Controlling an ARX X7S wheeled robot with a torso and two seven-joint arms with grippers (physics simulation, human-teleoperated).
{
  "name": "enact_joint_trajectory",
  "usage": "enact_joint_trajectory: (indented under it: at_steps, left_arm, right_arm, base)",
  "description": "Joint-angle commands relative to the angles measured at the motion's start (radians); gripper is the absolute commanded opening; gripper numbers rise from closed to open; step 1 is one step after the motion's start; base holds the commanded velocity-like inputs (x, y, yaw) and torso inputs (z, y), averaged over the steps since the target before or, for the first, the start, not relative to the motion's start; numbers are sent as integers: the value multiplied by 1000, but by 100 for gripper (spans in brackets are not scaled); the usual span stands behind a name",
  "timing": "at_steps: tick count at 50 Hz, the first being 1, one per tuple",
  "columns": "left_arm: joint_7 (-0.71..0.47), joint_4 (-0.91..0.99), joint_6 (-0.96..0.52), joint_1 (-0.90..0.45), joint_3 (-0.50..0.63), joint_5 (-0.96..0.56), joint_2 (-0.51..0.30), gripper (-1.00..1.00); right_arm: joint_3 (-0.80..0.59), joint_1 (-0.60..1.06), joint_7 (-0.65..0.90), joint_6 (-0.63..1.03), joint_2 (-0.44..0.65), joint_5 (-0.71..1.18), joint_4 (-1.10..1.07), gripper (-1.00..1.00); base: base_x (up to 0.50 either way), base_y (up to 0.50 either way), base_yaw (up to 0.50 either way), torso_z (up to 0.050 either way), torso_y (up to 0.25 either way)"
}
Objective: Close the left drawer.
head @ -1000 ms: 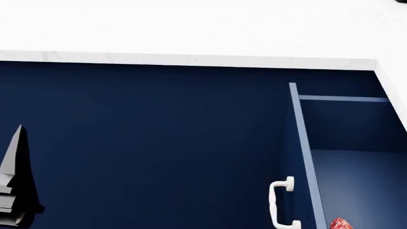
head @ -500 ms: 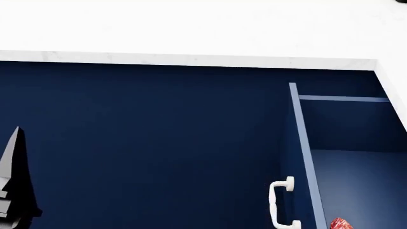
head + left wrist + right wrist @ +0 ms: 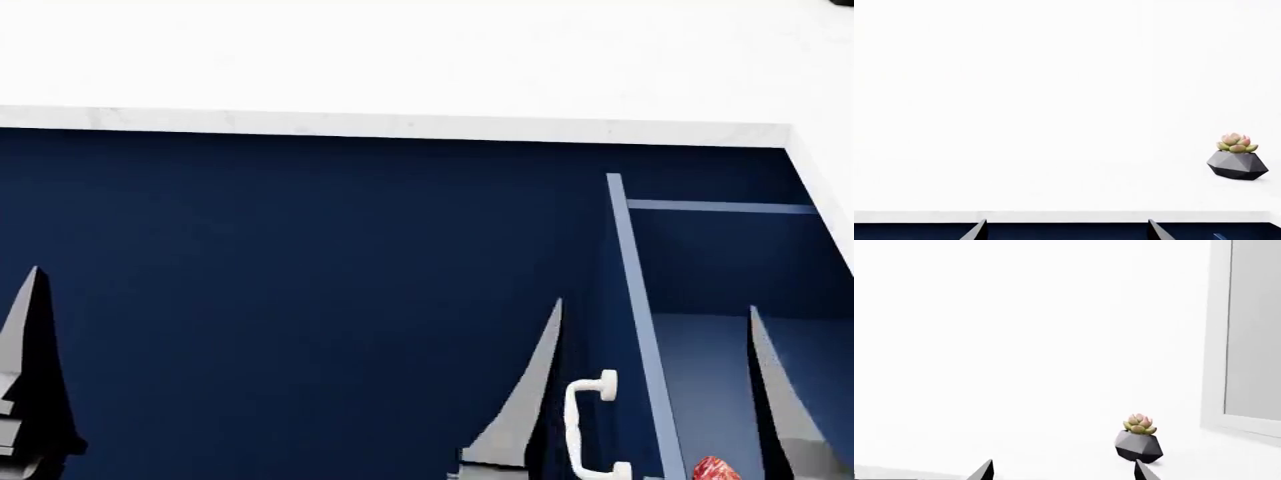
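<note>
So the left drawer (image 3: 727, 330) is hanging open at the right side of the head view, pulled out from under the white counter (image 3: 400, 60). Its navy front shows edge-on as a thin slate-blue strip running from the counter edge down toward the camera, so the front's long axis runs straight out from the cabinet face toward the robot. The white curved handle (image 3: 589, 425) sits on the outer face, near the bottom of the picture. There's a little red thing (image 3: 714, 468) on the drawer floor, too cropped to say what it is.

Big change from half a second ago: the right gripper (image 3: 654, 400) has popped up into the head view, where before only the left one was showing. Its two pointed fingers (image 3: 527, 420) are spread wide apart, one just outside the drawer front next to the handle, the other over the drawer's inside, so the front edge sits between them. Whether either one touches it, I can't tell.

The left gripper (image 3: 1066, 232) is off at the far left in front of the navy cabinet, well away from the drawer, fingers spread too, going by the left wrist view. Both wrist cams catch a succulent (image 3: 1139, 444) in a dark faceted pot on the counter.
</note>
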Motion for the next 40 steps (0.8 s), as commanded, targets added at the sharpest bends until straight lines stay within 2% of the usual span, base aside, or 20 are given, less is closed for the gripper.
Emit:
enact_joint_trajectory:
  at_steps: [1, 8, 22, 28, 40]
  left_arm:
    - [1, -1, 3, 4, -2, 1, -2, 100]
    - [2, 1, 4, 7, -3, 3, -4, 100]
    - [3, 3, -2, 7, -4, -2, 3, 100]
    - [6, 3, 1, 8, -6, -5, 1, 100]
    - [10, 1, 2, 13, -5, -5, 3, 100]
  right_arm:
    - [-75, 834, -2, 591, 39, -25, 291, 100]
    - [-44, 871, 50, 499, 49, 3, 484, 100]
    - [-100, 924, 30, 516, 63, 35, 581, 100]
    - [-118, 961, 20, 550, 42, 63, 671, 100]
    - [-164, 1042, 24, 720, -12, 169, 762, 100]
  base:
    - [0, 0, 0, 0, 0]
    - [0, 0, 0, 0, 0]
    - [0, 0, 0, 0, 0]
    - [0, 0, 0, 0, 0]
    - [0, 0, 0, 0, 0]
